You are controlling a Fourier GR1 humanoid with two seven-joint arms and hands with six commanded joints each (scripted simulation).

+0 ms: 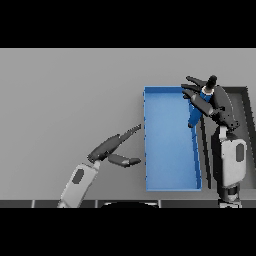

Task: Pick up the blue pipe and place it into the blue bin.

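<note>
Gripping blue pipe (194, 113), right hand (206, 98) over blue bin (170, 145)

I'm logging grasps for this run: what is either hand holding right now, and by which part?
The right hand holds the blue pipe by its upper end, over the blue bin's right edge. The left hand is open and holds nothing.

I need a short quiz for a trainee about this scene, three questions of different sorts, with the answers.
1. True or false: the blue pipe already lies flat on the floor of the blue bin.
2. Which hand holds the pipe? A) left hand B) right hand
3. Fill in: to the right of the blue bin stands a dark ____.

Key
1. False: it hangs from the hand at the bin's right wall.
2. B
3. bin
</note>
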